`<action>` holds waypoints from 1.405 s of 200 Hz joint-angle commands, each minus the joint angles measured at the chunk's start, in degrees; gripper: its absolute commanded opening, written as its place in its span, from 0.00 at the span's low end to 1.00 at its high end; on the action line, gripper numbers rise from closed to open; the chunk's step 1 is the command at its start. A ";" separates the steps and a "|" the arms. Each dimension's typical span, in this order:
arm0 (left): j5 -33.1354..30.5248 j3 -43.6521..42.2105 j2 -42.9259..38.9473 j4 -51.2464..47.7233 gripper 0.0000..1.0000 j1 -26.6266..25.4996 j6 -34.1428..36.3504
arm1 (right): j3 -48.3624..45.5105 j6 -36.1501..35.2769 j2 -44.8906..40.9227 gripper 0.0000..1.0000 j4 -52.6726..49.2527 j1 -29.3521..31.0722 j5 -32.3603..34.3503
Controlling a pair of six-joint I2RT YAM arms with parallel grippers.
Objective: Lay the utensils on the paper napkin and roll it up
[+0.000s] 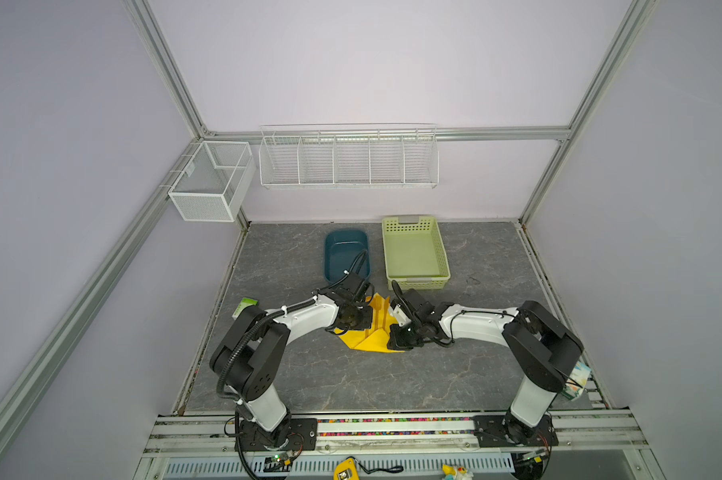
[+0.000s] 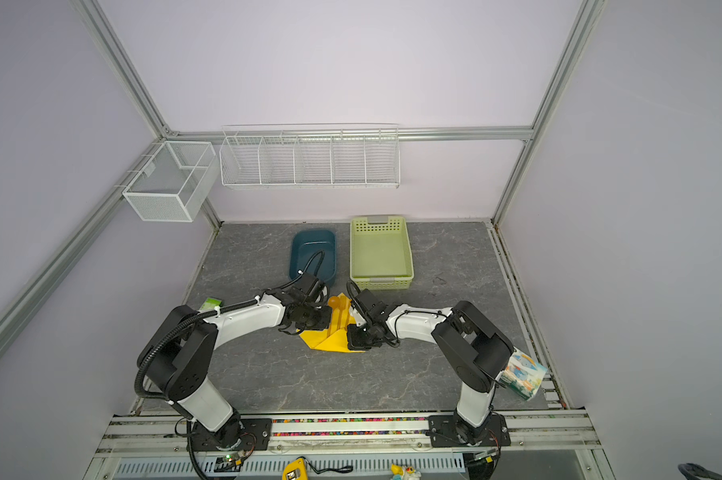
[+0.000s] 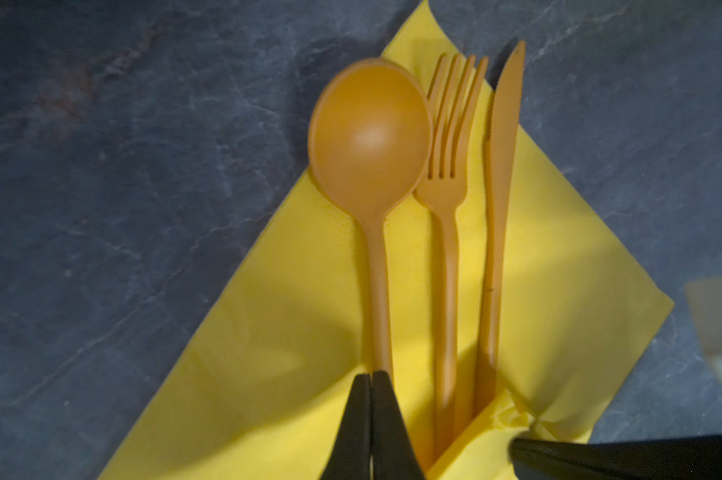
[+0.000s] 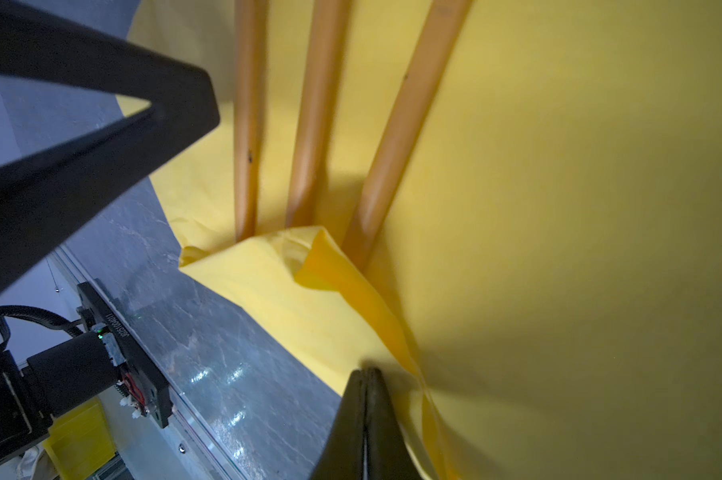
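Left gripper is pressed together, its tips at the handle end of the spoon on the paper napkin. Beside it the right gripper, also closed, appears to pinch the napkin's near corner, folded up over the handle ends. Spoon, fork and knife lie side by side on the napkin, heads toward its far corner.

Placing looks done; the folding is in hand. Next, I judge, the flap needs pressing flat and a side corner drawing across without shifting the utensils.

Beyond the napkin, the blue tub and green basket look empty, as does the wire rack on the wall.
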 commanded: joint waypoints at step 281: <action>14.29 -5.31 -11.27 -2.76 0.00 -0.42 1.63 | -0.47 1.03 2.44 0.08 -1.73 -0.45 0.58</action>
